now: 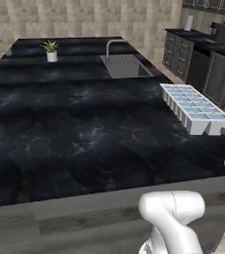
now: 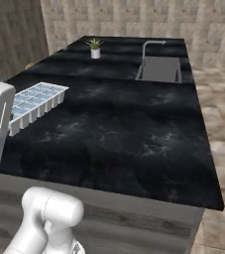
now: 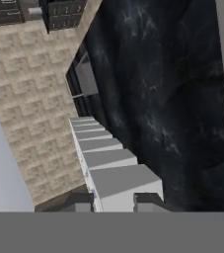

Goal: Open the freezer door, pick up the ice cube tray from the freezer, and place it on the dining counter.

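The ice cube tray (image 1: pixel 193 106), white with two rows of pale blue compartments, is held in my gripper at the right edge of the black marble-veined dining counter (image 1: pixel 84 129). From the other base camera the ice cube tray (image 2: pixel 34 103) is at the slab's left edge, next to the white hand. In the hand view my gripper (image 3: pixel 112 201) is shut on the near end of the ice cube tray (image 3: pixel 106 160), one dark fingertip on each side. The dining counter (image 3: pixel 168 99) runs along its right, with tiled wall on its left. I cannot tell whether the tray touches the slab. The freezer and its door are out of view.
A sink with a curved faucet (image 1: pixel 125 66) is set into the far part of the counter. A small potted plant (image 1: pixel 50 51) stands at the back. Dark cabinets (image 1: pixel 183 54) line the right wall. My white elbow (image 1: pixel 171 211) rises in front of the counter's near edge.
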Robot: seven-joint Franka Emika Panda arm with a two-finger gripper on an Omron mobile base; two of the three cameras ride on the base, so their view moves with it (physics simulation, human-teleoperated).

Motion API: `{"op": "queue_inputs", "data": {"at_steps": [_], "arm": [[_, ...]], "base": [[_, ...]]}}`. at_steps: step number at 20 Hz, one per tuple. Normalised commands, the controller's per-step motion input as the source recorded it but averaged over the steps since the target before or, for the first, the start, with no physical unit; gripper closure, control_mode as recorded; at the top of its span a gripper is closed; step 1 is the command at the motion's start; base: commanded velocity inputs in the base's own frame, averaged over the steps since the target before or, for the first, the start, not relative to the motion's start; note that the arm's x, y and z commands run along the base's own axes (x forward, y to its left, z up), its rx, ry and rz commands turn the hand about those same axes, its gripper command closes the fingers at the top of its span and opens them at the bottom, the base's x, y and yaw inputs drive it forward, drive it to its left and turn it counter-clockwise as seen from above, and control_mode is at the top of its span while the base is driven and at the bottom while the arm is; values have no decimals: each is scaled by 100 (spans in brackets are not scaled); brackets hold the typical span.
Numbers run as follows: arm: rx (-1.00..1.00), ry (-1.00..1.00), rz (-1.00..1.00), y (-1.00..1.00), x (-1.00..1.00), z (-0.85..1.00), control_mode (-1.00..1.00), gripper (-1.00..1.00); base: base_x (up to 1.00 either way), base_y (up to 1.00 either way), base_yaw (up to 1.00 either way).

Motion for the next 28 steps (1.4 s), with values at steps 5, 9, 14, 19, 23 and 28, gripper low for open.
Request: {"op": "queue_inputs", "data": {"at_steps": [5,9,14,19,23,28], "arm": [[0,0,0,0,0,0,100,100],[0,0,0,0,0,0,100,100],[0,0,0,0,0,0,100,100],[0,0,0,0,0,0,100,100],[0,0,0,0,0,0,100,100],[0,0,0,0,0,0,100,100]], "base": [[14,100,27],[14,100,15],[0,100,3],[0,100,-7],[0,100,-23],[22,100,-35]]}}
